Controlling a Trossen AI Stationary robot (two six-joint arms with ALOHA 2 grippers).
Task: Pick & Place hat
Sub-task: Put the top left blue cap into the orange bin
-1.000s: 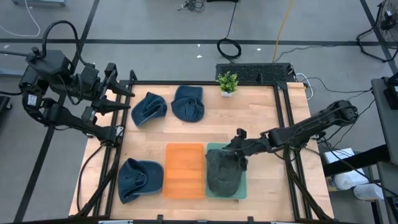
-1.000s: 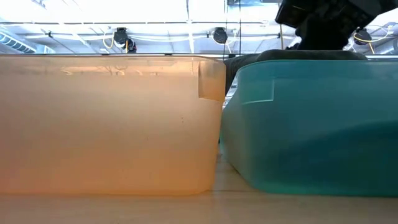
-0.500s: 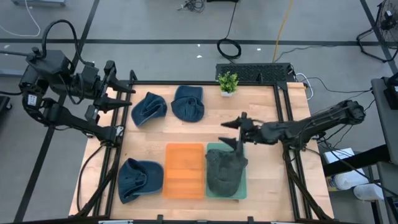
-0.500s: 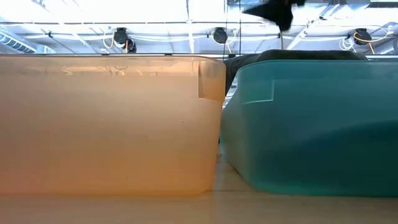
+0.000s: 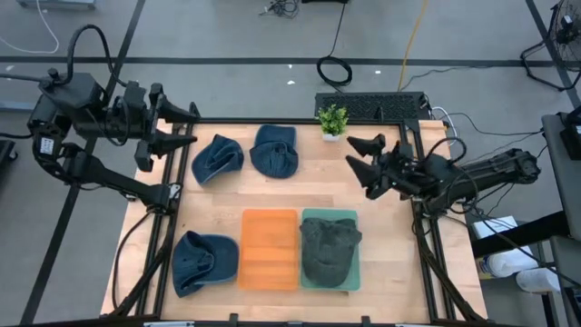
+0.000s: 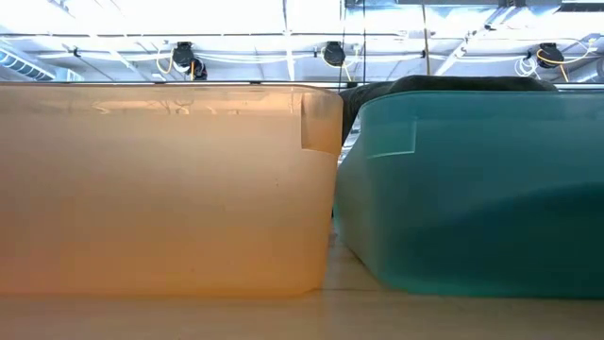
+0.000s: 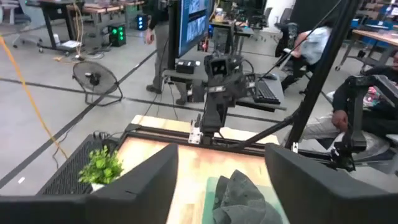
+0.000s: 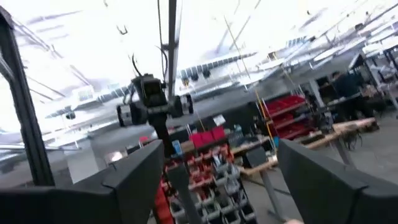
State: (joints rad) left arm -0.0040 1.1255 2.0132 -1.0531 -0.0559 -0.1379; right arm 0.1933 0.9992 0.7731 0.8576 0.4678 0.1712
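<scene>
- Right gripper (image 5: pixel 360 162) — raised above the table's right side, fingers spread wide, nothing between them. It stands well apart from the bins, pointing toward the table's middle.
- Left gripper (image 5: pixel 186 125) — at the table's back left corner, over the frame edge, fingers apart and holding nothing. The left wrist view confirms a clear gap between its two dark fingers (image 7: pixel 140 186).
- Dark grey hat (image 5: pixel 329 249) — lies crumpled inside the green bin (image 5: pixel 354 279), in the front right part of the table. In the low view its top shows just over the bin's rim.
- Orange bin (image 5: pixel 269 249) — stands just beside the green one, on its left, sides touching or nearly so; nothing visible inside.
- Three blue hats lie on the bare wood: one (image 5: pixel 218 158) and another (image 5: pixel 275 150) side by side near the back edge, a third (image 5: pixel 203 262) at the front left, beside the orange bin.
- Small potted plant (image 5: pixel 333 120) — upright at the back edge, right of the blue hats.
- Wooden table (image 5: pixel 386 236) — people are seen seated at desks beyond it in the left wrist view.
</scene>
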